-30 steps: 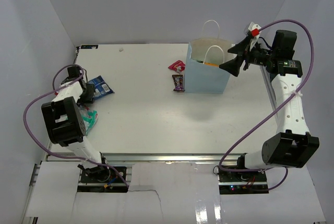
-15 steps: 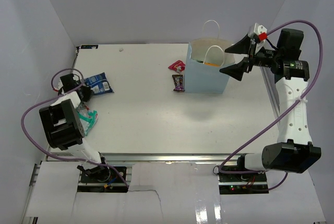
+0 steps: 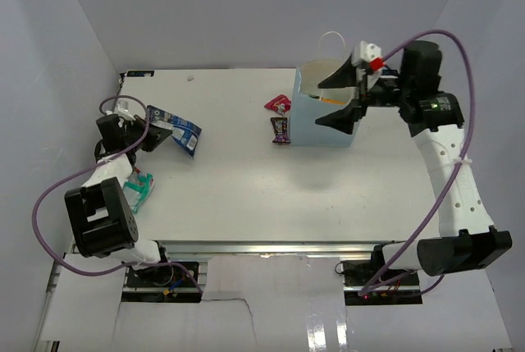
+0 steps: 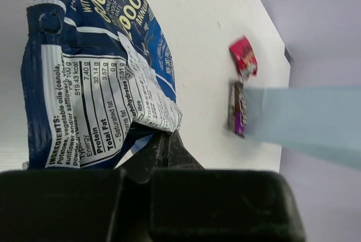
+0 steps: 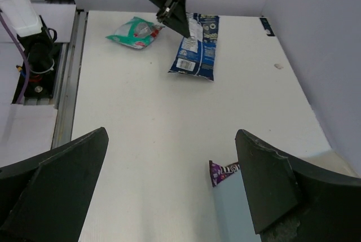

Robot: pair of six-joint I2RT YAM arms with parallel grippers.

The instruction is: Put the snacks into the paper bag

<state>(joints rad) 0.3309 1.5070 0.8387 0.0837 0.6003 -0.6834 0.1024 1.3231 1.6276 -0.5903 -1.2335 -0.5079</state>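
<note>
Left gripper: I see it has shut on an edge of the blue packet (a second ago it stood open).
Blue packet: shifted toward the table's middle and lies more slantwise.
Right gripper: swung left, from beside the paper bag to above and in front of it.

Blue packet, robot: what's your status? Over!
Left gripper shut on blue packet. Right gripper open above and in front of paper bag. Red wrapper and purple wrapper lie by the bag.
</note>
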